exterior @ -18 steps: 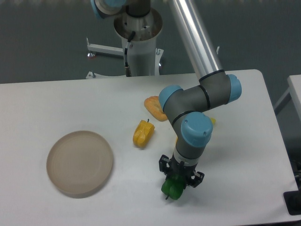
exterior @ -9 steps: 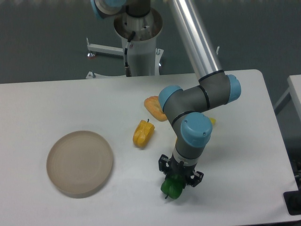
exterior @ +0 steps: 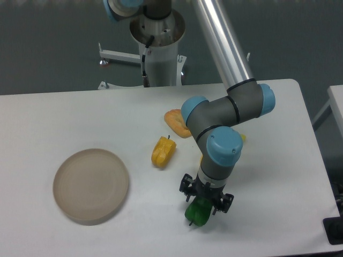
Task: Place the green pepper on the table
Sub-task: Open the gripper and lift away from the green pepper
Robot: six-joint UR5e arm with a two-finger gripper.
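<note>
From the fixed camera, the gripper point(exterior: 201, 206) points straight down at the near edge of the white worktop point(exterior: 268, 176), and the green pepper point(exterior: 198, 212) sits low between its fingers point(exterior: 187, 188) with its dark stem tip down at the surface — whether the fingers pinch it or have let go, I cannot tell. Further back lies the yellow pepper point(exterior: 162, 151), with an orange piece point(exterior: 174, 120) just beyond it, partly behind the arm, and the round beige plate point(exterior: 91, 185) rests well apart on the left side.
</note>
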